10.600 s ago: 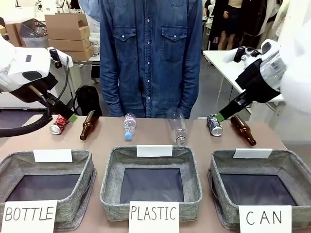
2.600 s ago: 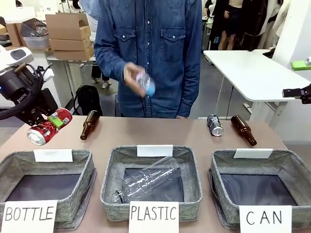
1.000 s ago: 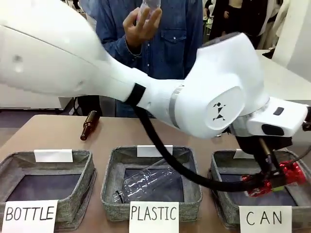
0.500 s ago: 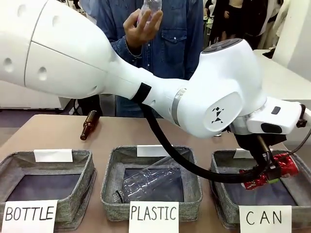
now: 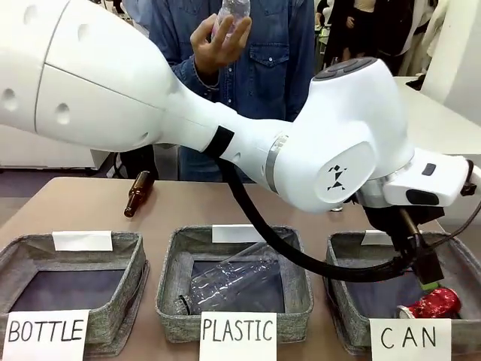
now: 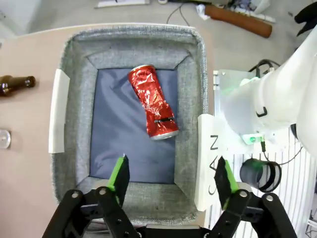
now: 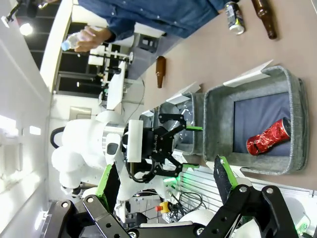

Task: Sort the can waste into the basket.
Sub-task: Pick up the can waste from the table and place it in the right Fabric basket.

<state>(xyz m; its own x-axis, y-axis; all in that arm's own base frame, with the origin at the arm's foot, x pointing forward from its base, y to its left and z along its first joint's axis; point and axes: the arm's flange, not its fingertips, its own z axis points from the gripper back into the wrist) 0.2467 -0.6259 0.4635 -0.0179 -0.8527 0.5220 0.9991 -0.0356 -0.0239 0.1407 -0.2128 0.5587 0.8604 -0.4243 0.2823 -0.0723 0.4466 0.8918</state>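
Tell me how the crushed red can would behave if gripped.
Likely light: the crushed red can is small, thin metal. Its creased waist suggests it would buckle under a squeeze. Lying kinked on the basket lining, it probably won't roll far.

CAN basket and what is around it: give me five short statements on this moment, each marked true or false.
1. The crushed red can lies inside the CAN basket. True.
2. The left hand is shut on the red can. False: it is open above the basket, and the can lies free on the lining.
3. A clear plastic bottle lies in the PLASTIC basket. True.
4. A brown bottle lies in the BOTTLE basket. False: the brown bottle lies on the table beyond the BOTTLE basket.
5. The dark can is in the CAN basket too. False: the dark can lies out on the table.
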